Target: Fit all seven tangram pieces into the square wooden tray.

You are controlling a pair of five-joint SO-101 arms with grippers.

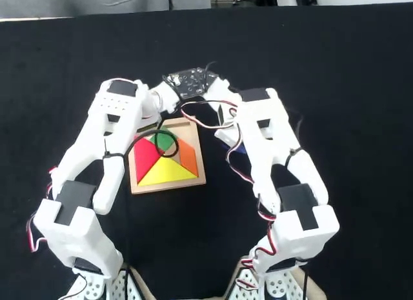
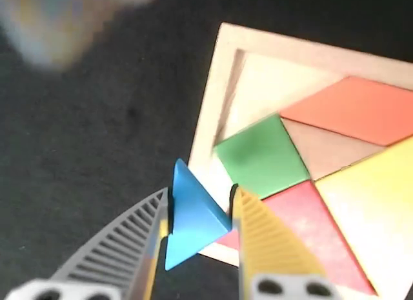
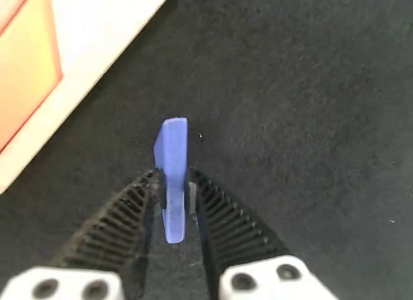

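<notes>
- The left jaws pinch a blue triangle point(image 2: 190, 216), which hangs over the rim of the wooden tray point(image 2: 216, 100), just beside the green piece point(image 2: 261, 158).
- The right jaws pinch a thin violet-blue piece point(image 3: 173, 145) held on edge over the black bench point(image 1: 335, 68), near the tray's side.
- The tray lies on the bench between the two arms.
- In it a red triangle point(image 2: 310, 229), a yellow triangle point(image 2: 374, 197), an orange piece point(image 2: 355, 110), a tan piece point(image 2: 322, 148) and the green piece sit side by side.
- One corner point(image 2: 271, 80) shows bare wood.
</notes>
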